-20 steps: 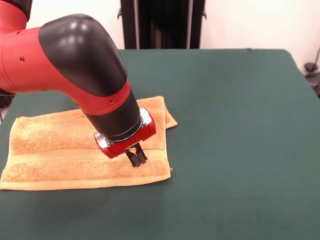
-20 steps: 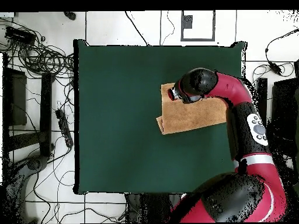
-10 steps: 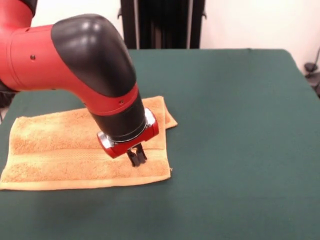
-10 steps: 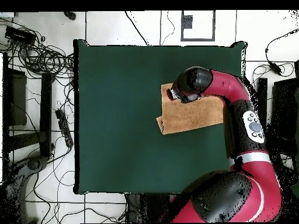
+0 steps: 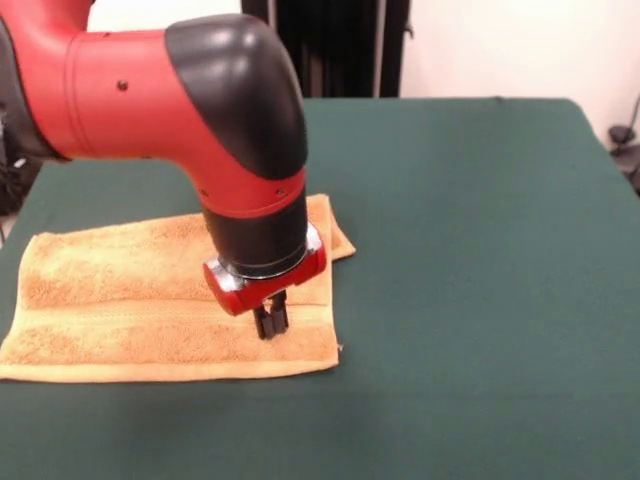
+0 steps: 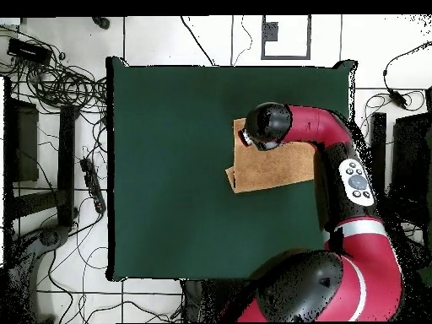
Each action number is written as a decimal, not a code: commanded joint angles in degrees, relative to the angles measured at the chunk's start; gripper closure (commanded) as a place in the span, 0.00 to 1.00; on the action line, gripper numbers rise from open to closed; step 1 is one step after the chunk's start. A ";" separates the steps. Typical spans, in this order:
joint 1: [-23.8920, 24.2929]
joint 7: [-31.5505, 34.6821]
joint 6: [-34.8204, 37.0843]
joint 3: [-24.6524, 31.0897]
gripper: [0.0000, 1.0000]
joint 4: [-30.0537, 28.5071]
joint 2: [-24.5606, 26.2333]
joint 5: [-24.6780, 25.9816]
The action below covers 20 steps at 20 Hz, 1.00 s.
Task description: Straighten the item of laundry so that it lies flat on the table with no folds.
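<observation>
The orange-tan towel lies at the left of the green table, doubled over, with a corner of the lower layer poking out at its far right. A paler woven band runs along it near the front. My gripper points straight down at the towel's right end, just in from the edge. Its fingers are close together with the tips pressed into the cloth on the band. In the overhead view the towel sits near the table's right edge, and the arm's wrist covers its top left corner and hides the fingers.
The arm's bulky red and black elbow hangs over the towel's far side. A black stand rises behind the table. Cables and gear lie on the floor left of the table in the overhead view.
The arm's elbow has swung rightward in the front view while the gripper stayed over the towel's right end and tilted upright. The fingers look closer together, and the towel's near right corner crept slightly left.
</observation>
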<state>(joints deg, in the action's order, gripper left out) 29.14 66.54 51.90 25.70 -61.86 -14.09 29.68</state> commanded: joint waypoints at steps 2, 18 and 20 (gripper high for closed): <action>0.25 8.80 -31.60 -1.44 1.00 -10.84 9.08 8.55; 7.96 1.26 -42.65 12.70 1.00 -8.73 18.91 3.35; 6.62 2.55 -43.38 11.85 1.00 -7.18 18.97 3.19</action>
<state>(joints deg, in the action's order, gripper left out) 38.84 66.54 8.59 33.24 -68.23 -8.67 29.84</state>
